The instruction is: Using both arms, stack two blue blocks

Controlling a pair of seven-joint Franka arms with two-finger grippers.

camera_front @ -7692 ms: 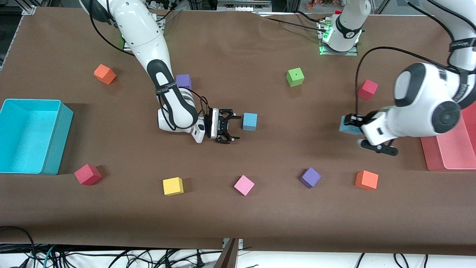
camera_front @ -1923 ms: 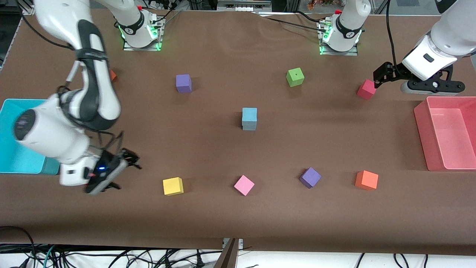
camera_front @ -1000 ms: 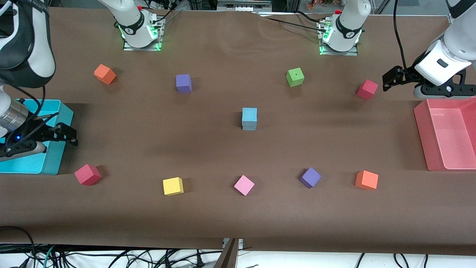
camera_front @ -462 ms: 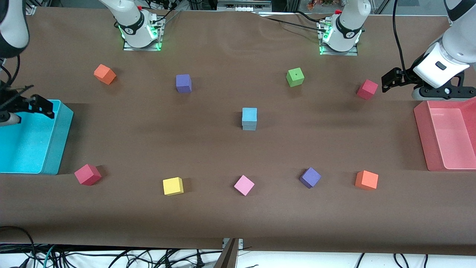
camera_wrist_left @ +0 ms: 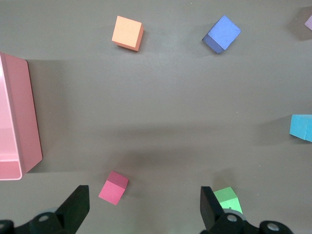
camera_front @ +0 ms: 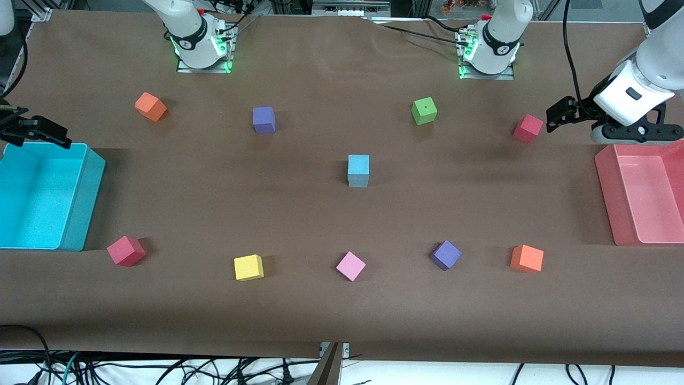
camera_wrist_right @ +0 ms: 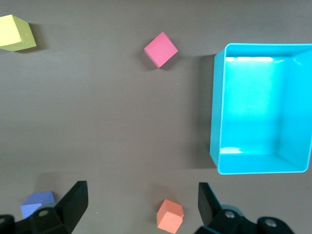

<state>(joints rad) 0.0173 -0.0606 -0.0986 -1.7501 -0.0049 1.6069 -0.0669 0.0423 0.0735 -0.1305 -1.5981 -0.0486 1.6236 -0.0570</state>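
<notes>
From the front, the two blue blocks [camera_front: 358,170] stand stacked one on the other at mid-table, while the left gripper [camera_front: 558,113] hangs spread and empty near a red cube [camera_front: 528,128] and the right gripper [camera_front: 33,131] hangs wide and empty at the turquoise bin [camera_front: 85,198]. The left wrist view shows wide-apart fingers [camera_wrist_left: 76,206] above the table, with a pink bin [camera_wrist_left: 23,126] at the left edge and the blue blocks at the right edge. The right wrist view shows the turquoise bin and no stack; the stacking looks complete, and nothing but parking the arms appears left.

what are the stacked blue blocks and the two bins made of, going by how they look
Blue blocks: likely foam, with matte faces, no glare and slightly soft edges. Turquoise bin: looks like moulded plastic, smooth and semi-glossy, with bright reflections on its inner wall in the right wrist view. Pink bin: probably the same plastic, thin-walled and faintly shiny.
</notes>
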